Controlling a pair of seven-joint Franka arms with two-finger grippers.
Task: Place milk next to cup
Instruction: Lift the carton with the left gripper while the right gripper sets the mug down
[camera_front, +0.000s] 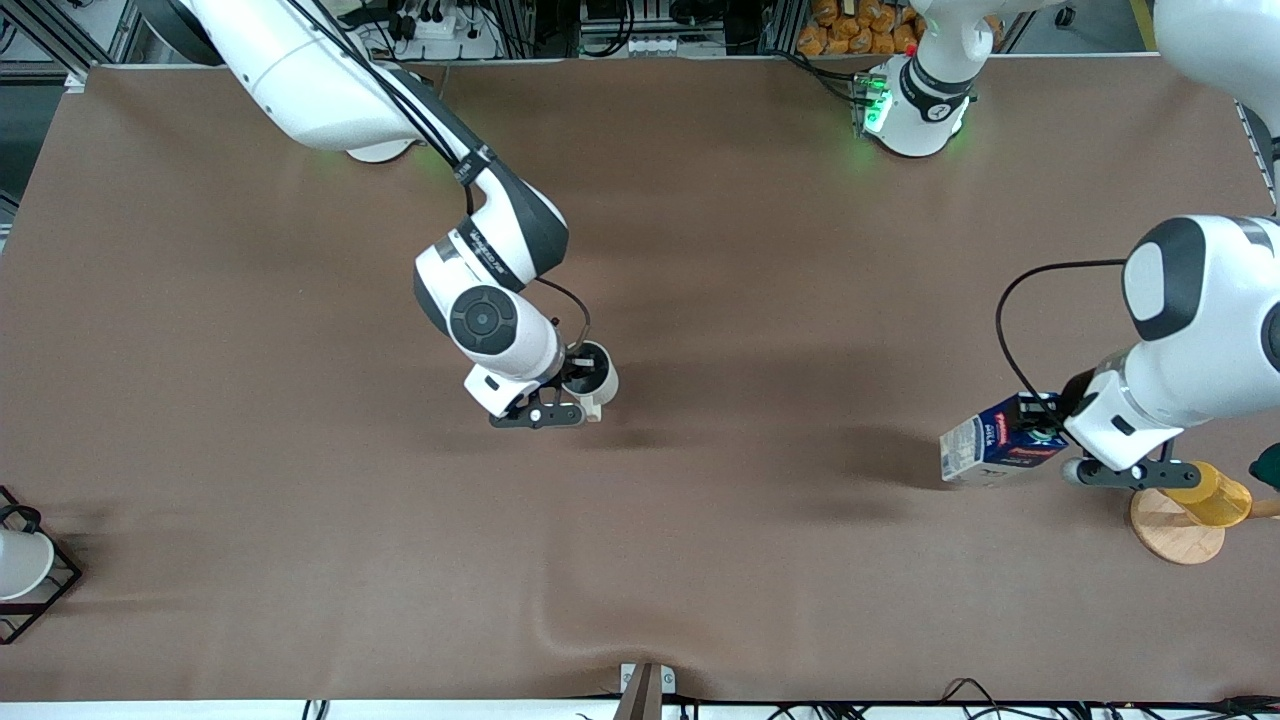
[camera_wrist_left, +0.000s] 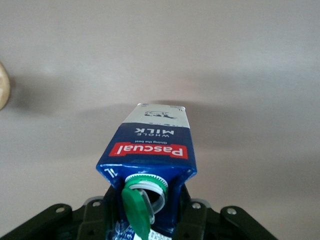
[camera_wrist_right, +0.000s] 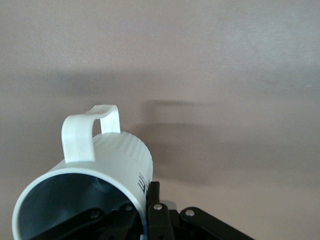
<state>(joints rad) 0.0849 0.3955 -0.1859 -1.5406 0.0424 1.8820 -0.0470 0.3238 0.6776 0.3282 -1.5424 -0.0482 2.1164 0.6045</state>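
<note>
The milk (camera_front: 1000, 440) is a dark blue and white carton with a red label band at the left arm's end of the table. My left gripper (camera_front: 1045, 428) is shut on its gabled top. In the left wrist view the milk (camera_wrist_left: 150, 145) points away from my left gripper (camera_wrist_left: 145, 220), and its green cap (camera_wrist_left: 137, 207) hangs flipped open. I cannot tell whether its base touches the table. The cup (camera_front: 590, 375), pale with a loop handle, is over the middle of the table. My right gripper (camera_front: 572, 398) is shut on its rim. The right wrist view shows the cup (camera_wrist_right: 115, 155) with one finger (camera_wrist_right: 152, 197) outside its wall and the other inside.
A yellow cup (camera_front: 1205, 495) hangs on a wooden stand with a round base (camera_front: 1175, 535) just beside the left gripper, nearer the front camera than the milk. A white cup in a black wire rack (camera_front: 20, 565) sits at the right arm's end of the table.
</note>
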